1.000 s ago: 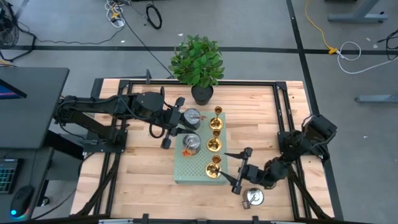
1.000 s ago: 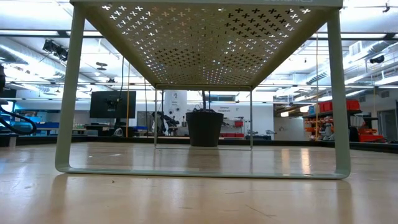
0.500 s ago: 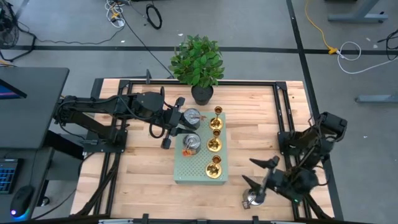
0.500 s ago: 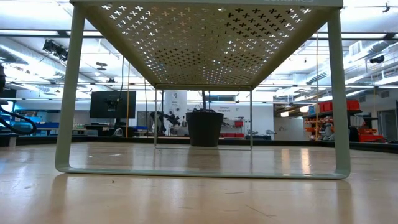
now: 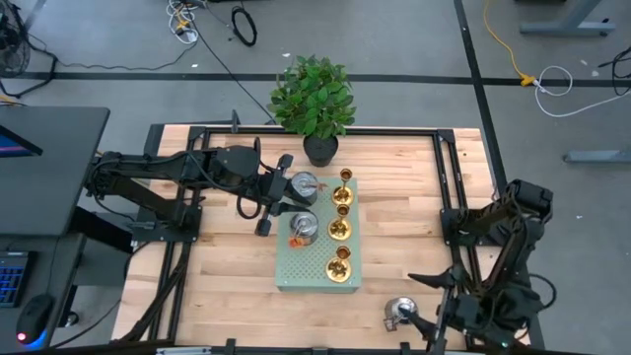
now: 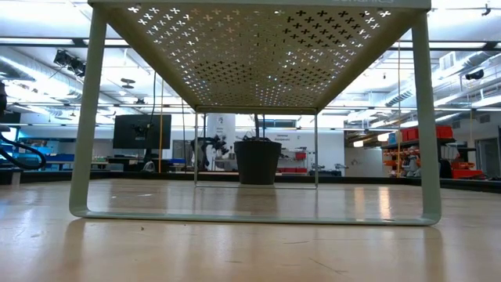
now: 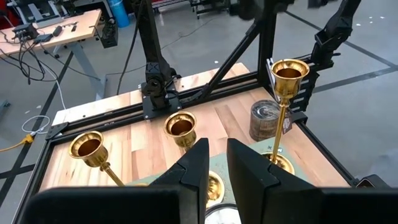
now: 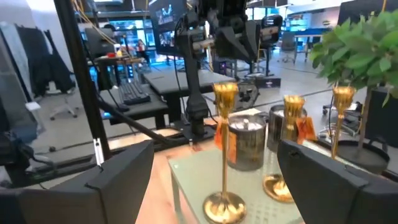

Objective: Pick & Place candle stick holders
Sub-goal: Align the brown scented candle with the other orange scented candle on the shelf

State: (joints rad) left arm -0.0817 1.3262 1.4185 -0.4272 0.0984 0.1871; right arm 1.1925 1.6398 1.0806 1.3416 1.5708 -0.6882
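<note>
Three gold candle stick holders (image 5: 341, 229) stand in a row on the pale green perforated board (image 5: 296, 276), with two silver ones (image 5: 304, 184) (image 5: 303, 228) beside them. A third silver holder (image 5: 398, 312) stands on the bare wood near the front right, also in the left wrist view (image 7: 265, 120). My left gripper (image 5: 283, 194) hovers at the board's left side by the silver pair, its fingers (image 7: 198, 163) almost together with nothing between them. My right gripper (image 5: 427, 301) is open wide just right of the lone silver holder, holding nothing (image 8: 217, 180).
A potted plant (image 5: 314, 99) stands at the far edge behind the board. Black frame rails (image 5: 446, 187) run along the table's sides. The low view looks under the board (image 6: 258, 47) to the plant's pot (image 6: 257, 161). Bare wood lies between board and right rail.
My right gripper has drawn back from the board's near right corner toward the table's near right, passing over the lone silver holder, rising and rolling as it went, its jaws wide throughout. The silver holder has stayed on the wood.
</note>
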